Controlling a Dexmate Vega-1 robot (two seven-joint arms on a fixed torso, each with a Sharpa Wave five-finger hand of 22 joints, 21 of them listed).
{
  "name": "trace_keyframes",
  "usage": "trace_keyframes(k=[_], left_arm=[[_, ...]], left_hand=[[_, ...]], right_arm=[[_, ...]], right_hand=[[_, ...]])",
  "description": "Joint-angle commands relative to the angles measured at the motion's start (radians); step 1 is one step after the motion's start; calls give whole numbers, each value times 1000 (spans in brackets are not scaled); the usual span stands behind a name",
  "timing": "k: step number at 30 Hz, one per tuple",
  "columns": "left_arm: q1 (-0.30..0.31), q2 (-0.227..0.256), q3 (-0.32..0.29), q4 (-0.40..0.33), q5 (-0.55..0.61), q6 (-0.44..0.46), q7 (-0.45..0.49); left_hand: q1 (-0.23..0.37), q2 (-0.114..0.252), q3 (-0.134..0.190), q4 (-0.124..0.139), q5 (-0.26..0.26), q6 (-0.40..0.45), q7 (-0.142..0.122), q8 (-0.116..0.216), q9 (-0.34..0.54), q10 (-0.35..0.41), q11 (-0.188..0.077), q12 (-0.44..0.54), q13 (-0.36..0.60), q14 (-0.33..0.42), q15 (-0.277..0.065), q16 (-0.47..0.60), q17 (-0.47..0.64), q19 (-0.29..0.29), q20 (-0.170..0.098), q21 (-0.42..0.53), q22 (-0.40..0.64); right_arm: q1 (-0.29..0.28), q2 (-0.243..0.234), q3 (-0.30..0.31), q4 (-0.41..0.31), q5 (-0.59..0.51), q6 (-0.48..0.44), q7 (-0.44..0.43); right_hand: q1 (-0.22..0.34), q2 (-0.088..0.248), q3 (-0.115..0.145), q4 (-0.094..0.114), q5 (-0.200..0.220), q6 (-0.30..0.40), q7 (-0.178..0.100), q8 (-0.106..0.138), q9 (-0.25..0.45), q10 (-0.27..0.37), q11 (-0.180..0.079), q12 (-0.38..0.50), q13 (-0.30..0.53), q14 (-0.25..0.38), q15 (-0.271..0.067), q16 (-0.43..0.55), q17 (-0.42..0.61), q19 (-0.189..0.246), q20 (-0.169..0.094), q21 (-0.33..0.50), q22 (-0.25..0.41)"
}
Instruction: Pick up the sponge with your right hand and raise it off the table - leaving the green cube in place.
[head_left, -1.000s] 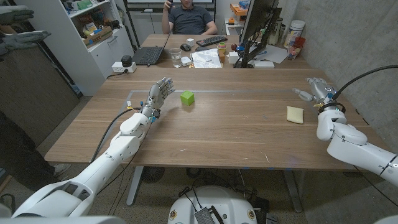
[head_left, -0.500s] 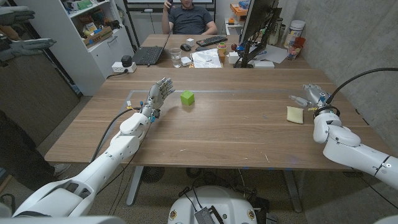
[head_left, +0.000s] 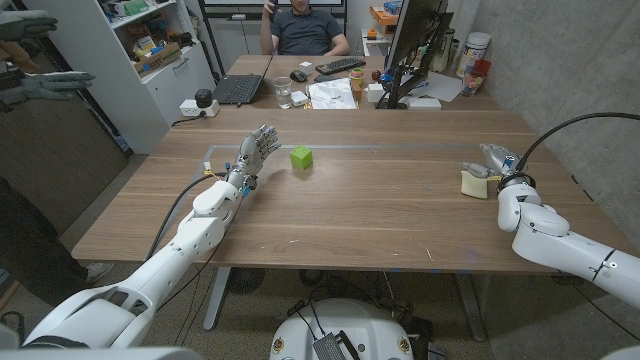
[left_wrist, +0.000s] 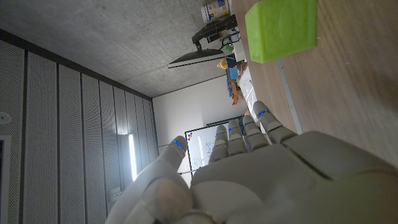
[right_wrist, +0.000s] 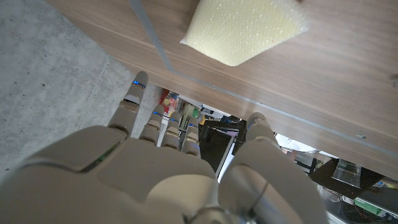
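Pale yellow rectangular sponge (head_left: 473, 183) lies on the wooden table (head_left: 380, 215) near its right edge, right hand (head_left: 492, 160) just above it, fingers apart, empty. Left hand (head_left: 256, 150) open beside the small green cube (head_left: 301, 157), not touching.

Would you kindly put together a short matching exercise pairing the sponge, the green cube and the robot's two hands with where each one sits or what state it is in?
Column one:
1. sponge
2. green cube
3. left hand
4. right hand

Column two:
A. open, just left of the cube
B. mid-table, touched by nothing
C. pale yellow, near the table's right edge
D. open, reaching over the sponge

Pairs: 1-C, 2-B, 3-A, 4-D
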Motion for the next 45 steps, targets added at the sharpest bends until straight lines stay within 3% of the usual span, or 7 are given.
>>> trace_keyframes(k=[1, 9, 16, 29, 35, 41, 45], left_arm=[[-1, 1, -1, 6, -2, -2, -11], [4, 2, -3, 0, 1, -7, -2], [5, 2, -3, -1, -1, -6, -7], [5, 1, -3, 1, 2, -11, -1], [4, 1, -3, 2, 2, -14, -4], [3, -1, -3, 4, 3, -19, -6], [0, -2, 0, 10, 9, -23, -6]], left_hand=[[-10, 6, -3, -2, 7, 0, -1, 1, 3, 1, 1, 4, 3, 1, -1, 2, 3, 6, 6, -3, 3], [-10, 6, -3, -2, 7, 0, 0, 1, 3, 1, 3, 5, 3, 0, 0, 2, 3, 7, 6, -4, 3], [-10, 7, -3, -2, 8, 0, 0, 1, 3, 1, 2, 4, 3, 0, 0, 2, 3, 7, 5, -5, 3], [-10, 8, -4, -2, 8, -1, 0, 1, 3, 2, 3, 5, 3, 0, 0, 1, 3, 8, 5, -7, 3], [-10, 9, -4, -2, 8, -2, 0, 1, 3, 2, 3, 5, 3, 0, 0, 2, 3, 9, 6, -8, 3], [-10, 10, -4, -1, 8, -2, 0, 1, 3, 2, 3, 5, 3, 0, 0, 2, 3, 9, 7, -9, 3], [-10, 10, -4, -1, 8, -2, 0, 2, 3, 2, 2, 5, 3, 0, 0, 2, 3, 10, 7, -9, 4]], right_arm=[[41, -8, -60, -8, -10, -38, 75], [38, -15, -65, -12, -10, -49, 76], [82, -25, -106, -17, -13, -89, 178], [124, -42, -151, -13, -24, -93, 266], [150, -49, -175, -13, -38, -99, 319], [190, -57, -203, -10, -47, -95, 406], [164, -56, -180, -8, -41, -70, 353]], right_hand=[[9, -10, 0, -5, -1, 0, -12, -1, 5, -9, 1, -5, 6, 16, -2, 4, 1, 19, -1, 6, 1], [9, -17, -9, -5, 0, 23, -34, 11, 7, -33, -8, -7, 6, 8, 11, -1, 1, 44, 1, 4, 1], [13, -18, -12, -6, 2, 30, -46, 13, 8, -57, -8, -9, 6, -7, 23, -7, 1, 57, 3, 1, 0], [15, -22, -17, -6, 3, 22, -59, 10, 8, -68, -14, -7, 6, 5, 24, -2, 1, 66, 4, -3, 0], [26, -13, -14, -7, 5, 21, -86, 9, 9, -65, -17, -1, 5, 34, 15, 8, 1, 81, 2, -5, 0], [43, -3, -11, -11, 7, -14, -106, -1, 9, -86, -24, -4, 5, 16, 19, -1, 1, 105, 2, -6, -1], [61, 14, -3, -13, 8, -7, -117, 5, 10, -75, -25, 5, 5, 41, 10, 7, 1, 123, 1, -8, -1]])
